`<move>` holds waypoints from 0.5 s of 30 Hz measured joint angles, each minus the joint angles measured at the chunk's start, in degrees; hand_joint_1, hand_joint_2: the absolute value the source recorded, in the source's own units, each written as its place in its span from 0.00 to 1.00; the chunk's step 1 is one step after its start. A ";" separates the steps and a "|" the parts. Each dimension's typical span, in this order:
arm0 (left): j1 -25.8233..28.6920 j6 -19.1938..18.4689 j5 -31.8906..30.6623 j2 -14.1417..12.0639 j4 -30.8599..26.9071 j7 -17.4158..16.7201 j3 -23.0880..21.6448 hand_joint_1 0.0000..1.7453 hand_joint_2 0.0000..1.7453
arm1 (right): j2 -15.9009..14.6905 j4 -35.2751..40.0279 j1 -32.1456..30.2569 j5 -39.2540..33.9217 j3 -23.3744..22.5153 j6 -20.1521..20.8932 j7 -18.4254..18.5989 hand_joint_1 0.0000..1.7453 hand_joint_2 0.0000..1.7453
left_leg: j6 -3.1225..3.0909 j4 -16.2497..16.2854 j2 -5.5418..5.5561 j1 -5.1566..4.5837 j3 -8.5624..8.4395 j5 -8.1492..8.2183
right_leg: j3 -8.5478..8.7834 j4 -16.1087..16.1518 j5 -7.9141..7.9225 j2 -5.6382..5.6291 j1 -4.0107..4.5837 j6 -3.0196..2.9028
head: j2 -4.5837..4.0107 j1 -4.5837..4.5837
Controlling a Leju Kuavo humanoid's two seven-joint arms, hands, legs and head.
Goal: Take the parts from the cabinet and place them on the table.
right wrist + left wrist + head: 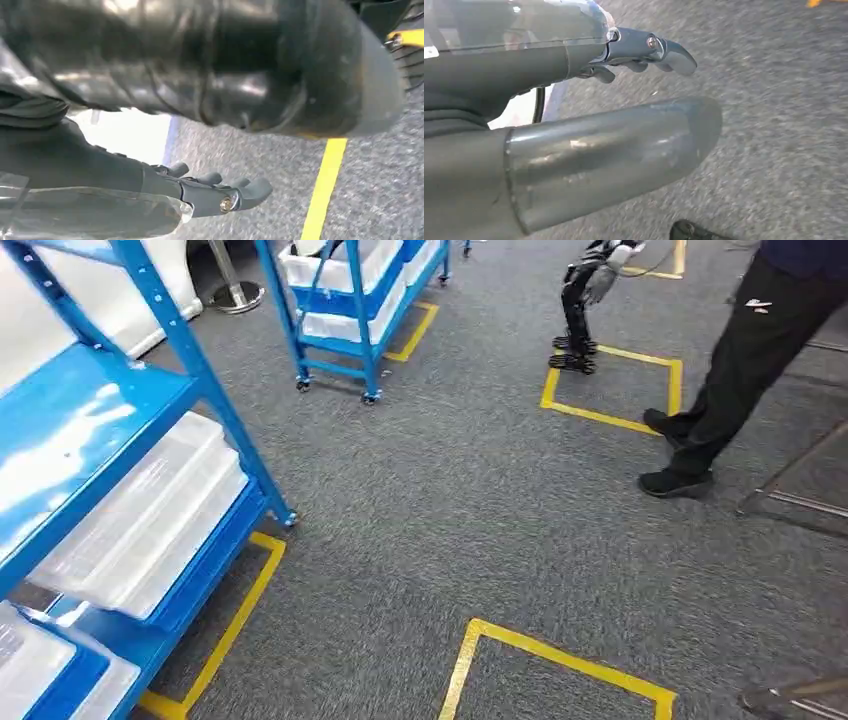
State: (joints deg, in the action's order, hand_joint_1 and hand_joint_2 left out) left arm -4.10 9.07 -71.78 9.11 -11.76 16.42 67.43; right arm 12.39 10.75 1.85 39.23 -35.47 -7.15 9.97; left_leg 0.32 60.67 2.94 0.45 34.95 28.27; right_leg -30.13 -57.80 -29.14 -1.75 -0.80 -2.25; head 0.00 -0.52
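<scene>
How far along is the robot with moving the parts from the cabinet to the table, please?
Little looks done. The clear bins sit on the blue cabinet shelves at the side of the head view. In hand: nothing; each robot hand, left and right, is open and empty. Left: finding the table and setting parts down.

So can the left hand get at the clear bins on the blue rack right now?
Probably not yet. The left hand hangs over grey carpet, holding nothing, while the clear bins sit on the blue rack off to the side. The robot likely must step closer.
</scene>
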 joint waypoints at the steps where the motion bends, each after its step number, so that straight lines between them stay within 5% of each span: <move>1: -0.15 -0.02 0.00 0.00 0.00 0.02 0.00 0.00 0.00 | 0.00 0.00 -0.10 0.04 0.00 0.00 0.00 0.00 0.00 | 0.16 3.91 -1.50 0.04 1.88 2.30 | -0.10 0.00 0.00 0.94 0.17 -0.09 | 0.00 0.09; 3: -0.30 -0.05 0.02 0.00 0.00 0.02 -0.02 0.00 0.00 | -0.02 -0.02 -0.22 0.04 0.00 0.04 0.00 0.00 0.00 | 0.52 12.88 -2.35 0.25 5.90 6.26 | -0.18 -0.06 -0.16 2.94 0.44 -0.30 | 0.00 0.09; 5: -0.08 -0.05 0.02 0.00 -0.02 0.02 0.00 0.00 0.00 | -0.04 -0.02 -0.19 0.04 0.00 0.04 0.00 0.00 0.00 | 0.74 14.63 -2.64 0.32 6.32 5.88 | -0.14 -0.09 -0.26 4.50 0.47 -0.26 | 0.00 0.09; 7: 0.05 -0.05 0.02 -0.02 -0.02 0.02 0.02 0.00 0.00 | -0.04 0.00 -0.15 0.04 0.00 0.04 0.00 0.00 0.00 | 0.76 7.03 -3.24 0.34 2.03 1.69 | 0.00 -0.22 -0.50 5.80 0.44 0.03 | 0.00 0.11; 8: -0.01 -0.05 0.02 -0.02 -0.02 0.04 0.02 0.00 0.00 | -0.04 0.00 -0.12 0.04 0.02 0.09 0.00 0.00 0.00 | 0.60 0.68 -5.18 0.31 -1.60 -0.88 | 0.21 -0.39 -0.75 6.44 0.45 0.33 | 0.00 0.11; 9: -0.19 -0.07 0.00 -0.02 -0.02 0.17 0.02 0.00 0.00 | -0.04 -0.02 -0.15 0.04 0.00 0.33 0.00 0.00 0.00 | 0.58 -2.36 -7.61 -0.10 -3.25 -0.34 | 0.19 -0.55 -1.05 6.98 0.86 0.68 | 0.00 0.11; 13: 0.11 -0.09 -0.31 -0.02 -0.02 0.68 0.02 0.00 0.00 | -0.07 0.00 0.26 0.07 0.02 1.03 -0.35 0.00 0.00 | -0.71 -2.82 -5.28 -0.39 -2.93 -0.55 | 0.75 -0.51 -1.26 8.95 1.11 1.59 | 0.00 0.02; 14: 0.15 -0.07 -0.37 0.02 0.00 0.76 0.02 0.00 0.00 | -0.11 0.02 0.23 0.07 0.00 1.03 -0.42 0.00 0.00 | -1.31 -3.48 -4.65 0.17 -3.52 -0.97 | 0.85 -0.86 -1.95 8.43 0.86 2.04 | 0.00 0.00; 15: 0.10 -0.07 -0.37 0.09 0.00 0.85 0.02 0.00 0.00 | -0.15 0.02 0.18 0.07 0.02 1.03 -0.44 0.00 0.00 | -1.69 -3.57 -4.21 0.15 -3.55 -1.11 | 0.32 -2.55 -3.29 5.33 0.64 2.24 | 0.00 -0.02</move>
State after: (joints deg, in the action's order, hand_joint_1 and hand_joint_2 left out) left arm -3.99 9.01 -72.15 9.20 -11.76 17.27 67.45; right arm 12.24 10.78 2.02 39.30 -35.45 -6.12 9.53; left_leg -1.37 57.10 -1.27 0.60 31.40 27.16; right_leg -29.81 -60.35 -32.43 3.58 -0.17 -0.01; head 0.00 -0.55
